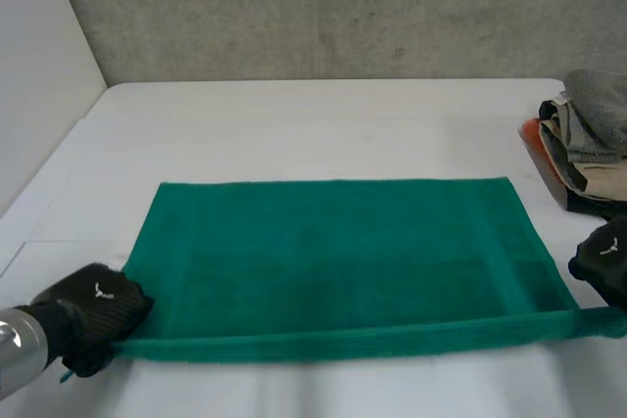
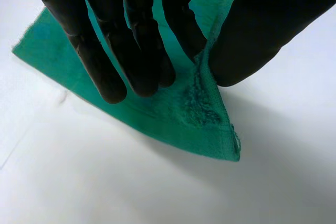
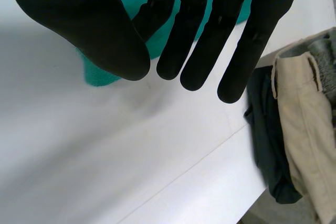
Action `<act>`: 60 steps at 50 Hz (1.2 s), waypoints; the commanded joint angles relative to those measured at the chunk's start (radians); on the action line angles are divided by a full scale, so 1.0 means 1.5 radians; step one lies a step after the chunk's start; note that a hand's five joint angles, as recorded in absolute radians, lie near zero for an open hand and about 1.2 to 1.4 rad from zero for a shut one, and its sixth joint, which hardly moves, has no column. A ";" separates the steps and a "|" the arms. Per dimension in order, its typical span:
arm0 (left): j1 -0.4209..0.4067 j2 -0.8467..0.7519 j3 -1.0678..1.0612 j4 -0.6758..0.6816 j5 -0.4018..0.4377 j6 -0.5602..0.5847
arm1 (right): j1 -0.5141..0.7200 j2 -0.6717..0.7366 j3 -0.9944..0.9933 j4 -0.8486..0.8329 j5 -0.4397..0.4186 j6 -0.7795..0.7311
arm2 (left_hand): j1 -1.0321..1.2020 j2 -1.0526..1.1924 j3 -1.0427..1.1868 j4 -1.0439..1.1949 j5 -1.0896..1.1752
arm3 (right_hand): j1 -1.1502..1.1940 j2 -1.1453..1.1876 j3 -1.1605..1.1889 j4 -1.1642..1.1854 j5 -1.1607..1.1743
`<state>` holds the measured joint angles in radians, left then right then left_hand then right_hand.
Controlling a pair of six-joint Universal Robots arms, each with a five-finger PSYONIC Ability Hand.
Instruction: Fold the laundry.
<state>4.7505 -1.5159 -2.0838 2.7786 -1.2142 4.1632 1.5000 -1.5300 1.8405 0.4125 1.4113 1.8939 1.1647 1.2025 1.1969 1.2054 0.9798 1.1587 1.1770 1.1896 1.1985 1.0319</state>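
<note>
So the left hand (image 1: 98,308) pinches the green towel (image 1: 333,252) at its near-left corner, right hand (image 1: 605,259) the near-right, so the near edge hangs taut off the bench (image 1: 294,124), probably for folding.

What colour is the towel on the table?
Plain green; the towel shows best in the head view.
</note>
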 commanded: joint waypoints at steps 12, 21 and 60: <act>-0.170 -0.302 0.312 0.332 -0.071 -0.140 | 0.128 0.305 -0.277 -0.269 0.082 0.238 | 0.154 0.129 0.133 0.127 0.161 | 0.158 0.146 0.138 0.132 0.127; -0.216 -0.482 0.548 0.347 -0.132 -0.140 | 0.156 0.431 -0.435 -0.325 0.117 0.245 | 0.154 0.129 0.133 0.127 0.161 | 0.158 0.146 0.138 0.132 0.127; -0.292 -0.382 0.441 0.396 -0.214 -0.267 | 0.088 0.236 -0.251 -0.154 -0.034 0.455 | -0.660 -0.685 -0.682 -0.687 -0.653 | -0.565 -0.577 -0.586 -0.592 -0.597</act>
<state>4.3157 -2.2001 -1.2904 3.3712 -1.5395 3.8445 1.7446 -1.0491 1.2671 0.0804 1.5094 2.5455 0.1894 0.2060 0.2099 0.2017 0.0451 0.2283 0.2172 0.2140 0.2148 0.0465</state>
